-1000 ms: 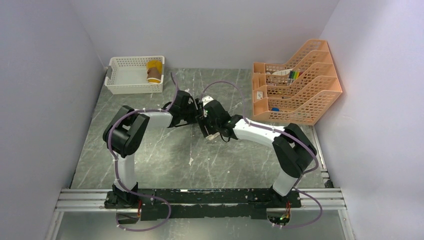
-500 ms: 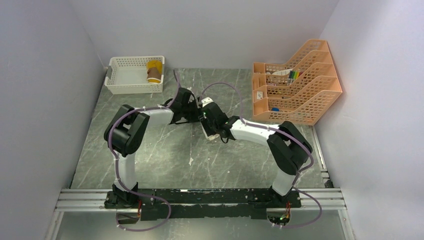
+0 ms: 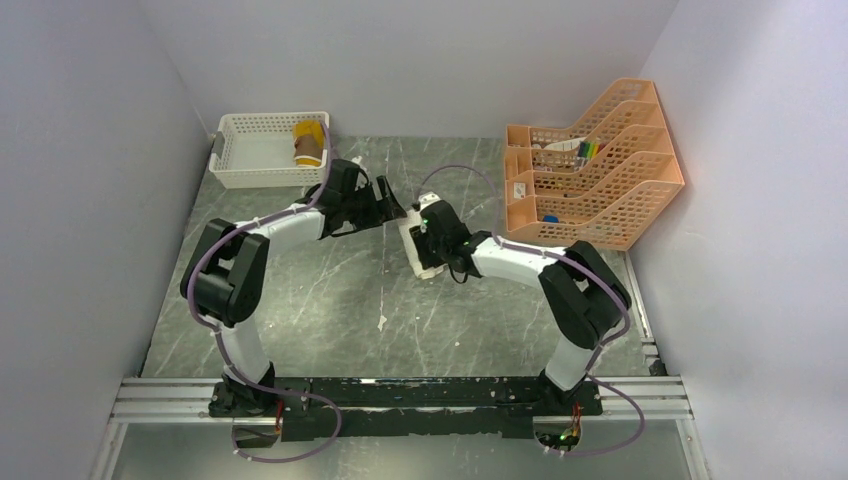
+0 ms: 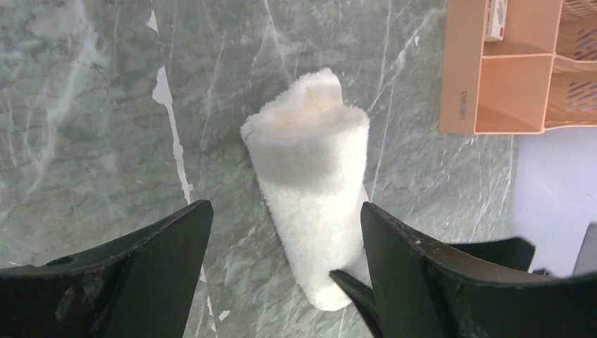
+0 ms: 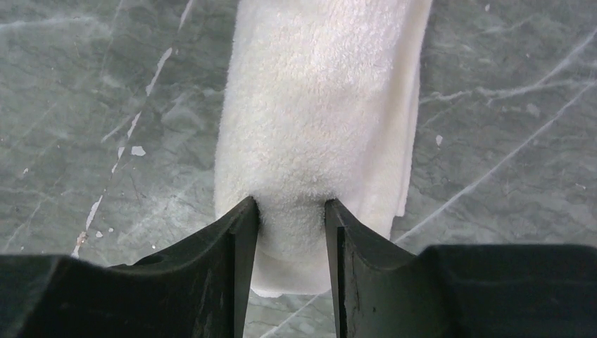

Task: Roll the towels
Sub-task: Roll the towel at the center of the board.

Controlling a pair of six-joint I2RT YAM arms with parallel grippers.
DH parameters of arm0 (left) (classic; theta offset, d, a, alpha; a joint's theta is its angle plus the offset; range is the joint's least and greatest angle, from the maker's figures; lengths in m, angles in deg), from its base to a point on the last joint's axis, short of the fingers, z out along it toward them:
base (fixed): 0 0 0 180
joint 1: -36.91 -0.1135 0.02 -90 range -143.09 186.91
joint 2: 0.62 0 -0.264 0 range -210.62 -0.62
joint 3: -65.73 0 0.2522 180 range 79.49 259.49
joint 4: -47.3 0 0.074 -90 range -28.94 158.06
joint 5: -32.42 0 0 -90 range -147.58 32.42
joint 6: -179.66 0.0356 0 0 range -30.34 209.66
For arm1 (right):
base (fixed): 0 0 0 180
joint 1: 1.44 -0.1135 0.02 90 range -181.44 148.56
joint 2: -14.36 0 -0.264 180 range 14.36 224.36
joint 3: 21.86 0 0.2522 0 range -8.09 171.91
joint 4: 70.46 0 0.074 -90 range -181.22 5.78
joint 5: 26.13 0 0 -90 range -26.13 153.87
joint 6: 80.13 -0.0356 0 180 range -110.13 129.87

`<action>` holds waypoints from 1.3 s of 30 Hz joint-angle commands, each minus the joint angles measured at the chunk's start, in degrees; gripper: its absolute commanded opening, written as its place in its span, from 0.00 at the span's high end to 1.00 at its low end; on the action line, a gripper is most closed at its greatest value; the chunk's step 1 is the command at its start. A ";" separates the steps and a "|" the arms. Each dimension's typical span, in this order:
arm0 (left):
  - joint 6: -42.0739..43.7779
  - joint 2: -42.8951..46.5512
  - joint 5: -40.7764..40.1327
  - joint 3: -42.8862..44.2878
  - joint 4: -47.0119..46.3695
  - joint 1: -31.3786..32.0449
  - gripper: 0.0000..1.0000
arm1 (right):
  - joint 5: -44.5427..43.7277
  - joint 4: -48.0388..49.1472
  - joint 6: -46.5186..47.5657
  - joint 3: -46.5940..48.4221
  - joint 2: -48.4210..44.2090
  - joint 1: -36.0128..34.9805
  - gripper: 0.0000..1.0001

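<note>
The cream towel [image 4: 313, 169] lies rolled into a cylinder on the marble table, and also shows in the top view [image 3: 411, 252] and the right wrist view [image 5: 317, 105]. My right gripper [image 5: 291, 211] is shut on the roll's near end, pinching a fold of it; one of its fingers [image 4: 355, 290] shows in the left wrist view. My left gripper [image 4: 285, 211] is open, jaws wide apart, held above and just back from the roll without touching it. In the top view it [image 3: 388, 207] sits up and left of the right gripper [image 3: 425, 238]. The mustard-yellow towel [image 3: 309, 142] lies rolled in the white basket [image 3: 250, 175].
An orange tiered file rack [image 3: 600, 190] with small items stands at the back right; its corner shows in the left wrist view [image 4: 493, 70]. The basket sits at the back left by the wall. Grey walls close in both sides.
My left gripper has pulled back up and to the left, away from the roll, and its arm has swung left. My right gripper has come down and closed on the cream roll, shifting slightly.
</note>
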 commanded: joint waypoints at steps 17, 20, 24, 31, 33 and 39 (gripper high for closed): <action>-2.24 -1.81 6.85 -4.94 -13.61 2.57 0.11 | 37.69 15.93 -13.07 -7.63 -0.68 20.16 0.62; -3.23 -4.24 8.07 -4.64 -16.01 3.07 0.12 | 41.54 18.40 -15.40 -7.96 0.44 21.12 0.63; -3.84 -5.75 7.93 -5.57 -18.03 3.18 0.12 | 42.28 18.53 -15.90 -8.17 0.69 21.18 0.63; -4.32 -8.85 8.36 -4.94 -20.66 3.33 0.12 | 40.84 17.46 -14.88 -9.05 1.49 21.17 0.64; -4.46 -9.78 8.42 -4.20 -20.99 3.54 0.12 | 40.34 17.18 -14.65 -8.92 2.01 21.15 0.64; -4.55 -12.13 8.17 -0.98 -20.36 4.65 0.19 | 34.19 13.12 -11.82 -7.18 1.72 20.02 0.52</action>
